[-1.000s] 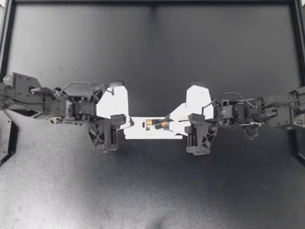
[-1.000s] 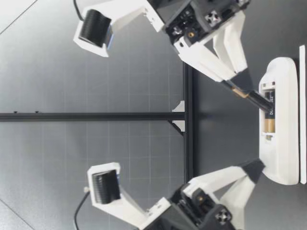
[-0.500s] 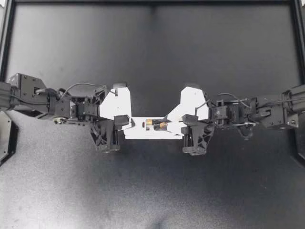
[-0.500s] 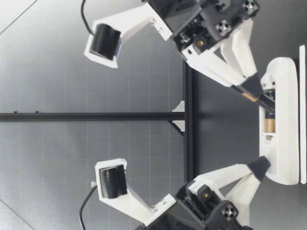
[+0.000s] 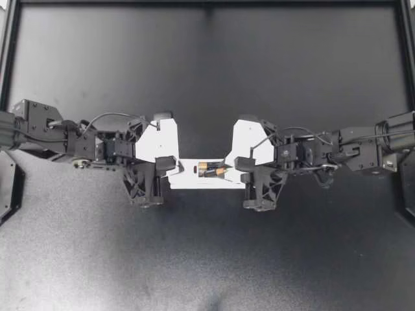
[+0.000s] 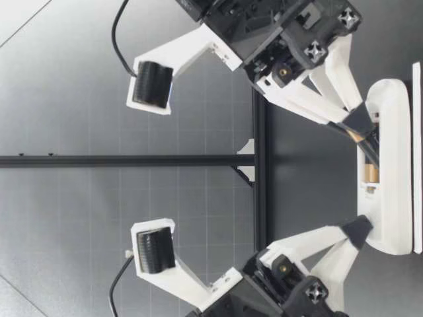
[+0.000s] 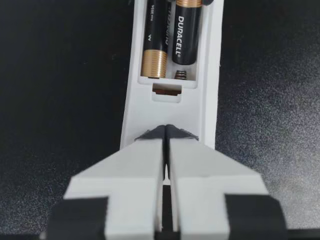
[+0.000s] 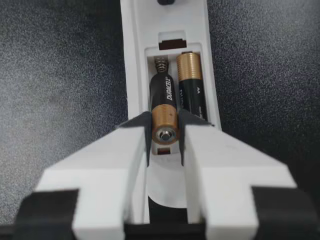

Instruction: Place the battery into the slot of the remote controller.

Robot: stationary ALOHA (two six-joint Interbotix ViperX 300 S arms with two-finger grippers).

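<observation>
The white remote (image 5: 187, 179) lies back-up on the mat with its battery slot open. My right gripper (image 5: 227, 168) is shut on a black-and-gold battery (image 5: 215, 171), holding its gold end while the other end points into the slot toward the spring. In the right wrist view the gripper (image 8: 165, 127) grips this battery (image 8: 163, 95) beside a second battery (image 8: 191, 90) seated in the slot. My left gripper (image 5: 175, 170) is shut, its tips (image 7: 166, 132) resting on the remote's (image 7: 170, 107) end. The low view shows the held battery (image 6: 359, 137) slanting down into the remote (image 6: 391, 172).
A black frame rail (image 5: 207, 3) borders the dark mat at the back and the sides. In the low view a black post (image 6: 261, 165) stands behind the remote. Both arms (image 5: 78, 139) lie low over the mat on either side of the remote.
My right arm has moved toward the remote's middle and brought the battery lower and deeper into the slot. My left gripper shifted slightly toward the remote, then stayed still.
</observation>
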